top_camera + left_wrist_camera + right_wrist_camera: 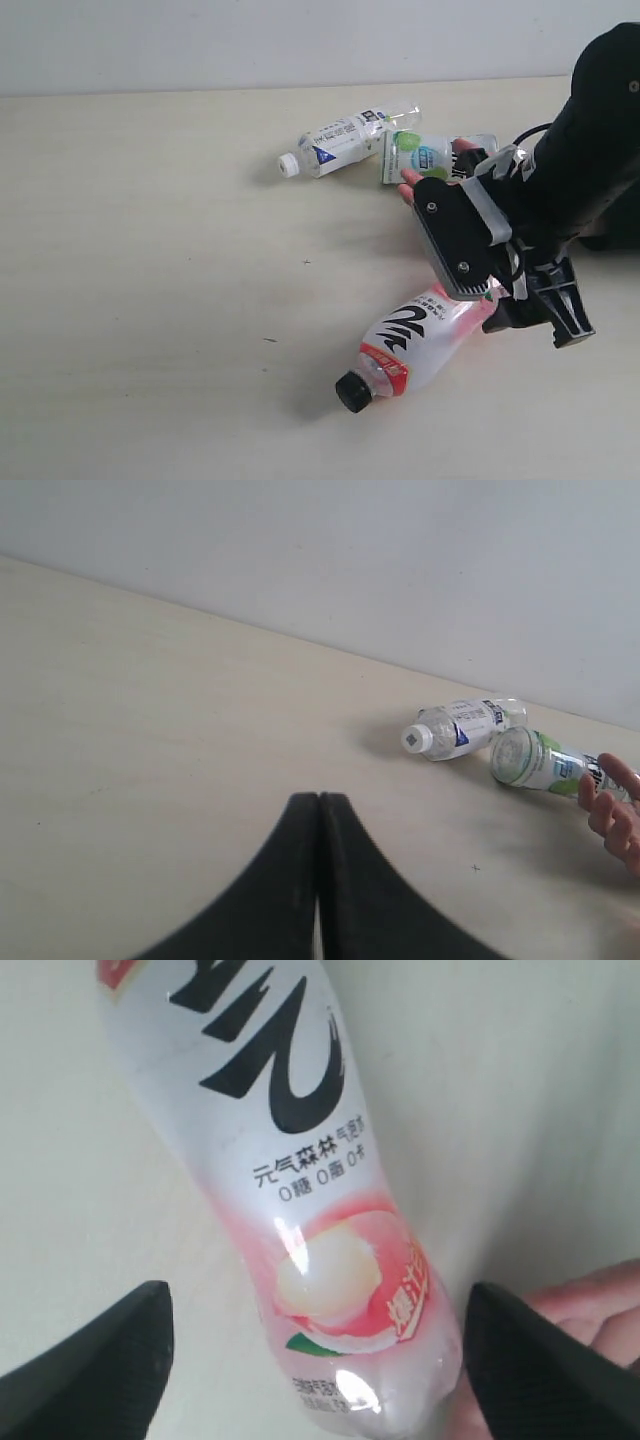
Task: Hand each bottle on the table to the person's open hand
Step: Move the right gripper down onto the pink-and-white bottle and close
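A black-capped bottle with a pink-red label [405,350] lies tilted near the table's [150,300] front, cap toward the front. My right gripper [495,305] stands open around its base; in the right wrist view the bottle [300,1210] sits between the wide-apart fingers of the gripper [318,1295]. The person's hand [590,1310] shows beside that base. The white-blue labelled bottle [345,140] lies at the back. The green lime bottle [420,157] lies against the hand's fingertips [409,180]. My left gripper [318,805] is shut and empty. The floral-fruit bottle is out of view.
In the left wrist view the white-blue bottle [460,728], green bottle [535,758] and hand [615,800] are far off to one side. A pale wall [300,40] backs the table. My right arm's black body [590,150] fills the right side.
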`<state>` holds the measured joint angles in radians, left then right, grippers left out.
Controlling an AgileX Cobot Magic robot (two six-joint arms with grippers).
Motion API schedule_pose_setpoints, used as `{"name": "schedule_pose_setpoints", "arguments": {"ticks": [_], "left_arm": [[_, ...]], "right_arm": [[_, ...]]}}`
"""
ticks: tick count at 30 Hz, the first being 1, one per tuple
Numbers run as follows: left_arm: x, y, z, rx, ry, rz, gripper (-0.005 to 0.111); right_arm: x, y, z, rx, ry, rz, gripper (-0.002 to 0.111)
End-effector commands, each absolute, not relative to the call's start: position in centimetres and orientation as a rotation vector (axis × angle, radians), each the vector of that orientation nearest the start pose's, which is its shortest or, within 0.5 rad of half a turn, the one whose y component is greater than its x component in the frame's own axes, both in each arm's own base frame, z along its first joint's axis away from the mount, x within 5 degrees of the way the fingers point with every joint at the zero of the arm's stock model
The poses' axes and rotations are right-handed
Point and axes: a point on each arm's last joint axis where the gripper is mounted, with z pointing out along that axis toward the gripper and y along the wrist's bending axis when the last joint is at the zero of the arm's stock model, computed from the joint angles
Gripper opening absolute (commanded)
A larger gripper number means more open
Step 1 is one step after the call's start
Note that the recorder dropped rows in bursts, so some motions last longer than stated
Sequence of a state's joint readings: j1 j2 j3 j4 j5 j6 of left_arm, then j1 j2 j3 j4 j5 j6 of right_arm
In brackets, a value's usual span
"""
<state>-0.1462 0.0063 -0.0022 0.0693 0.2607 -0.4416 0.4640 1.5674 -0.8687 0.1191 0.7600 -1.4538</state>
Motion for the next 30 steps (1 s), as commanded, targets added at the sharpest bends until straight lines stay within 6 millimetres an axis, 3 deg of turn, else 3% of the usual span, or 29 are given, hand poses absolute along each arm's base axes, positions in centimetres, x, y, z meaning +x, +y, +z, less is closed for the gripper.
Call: {"name": "schedule_pose_setpoints", "arguments": {"ticks": [1,6,15,26,30], "left_arm": [[5.5,-0.7,19.0,-0.203,1.742,-0.366,0.000],[5.5,-0.7,19.0,-0.203,1.742,-0.366,0.000],[5.5,-0.7,19.0,-0.203,1.742,-0.366,0.000],[5.5,-0.7,19.0,-0.203,1.742,-0.366,0.000],[5.5,-0.7,19.0,-0.203,1.742,-0.366,0.000]], "right_arm": [[24.2,13.2,18.7,-2.331,1.697,-0.031,0.076],[24.4,13.9,18.7,-2.296,1.622,0.010,0.076],[24.8,13.9,16.0,-2.392,1.640,0.044,0.076],[25.2,14.1,14.1,-2.410,1.669,0.060,0.075],[25.3,14.1,13.9,-2.386,1.718,0.072,0.068]]}}
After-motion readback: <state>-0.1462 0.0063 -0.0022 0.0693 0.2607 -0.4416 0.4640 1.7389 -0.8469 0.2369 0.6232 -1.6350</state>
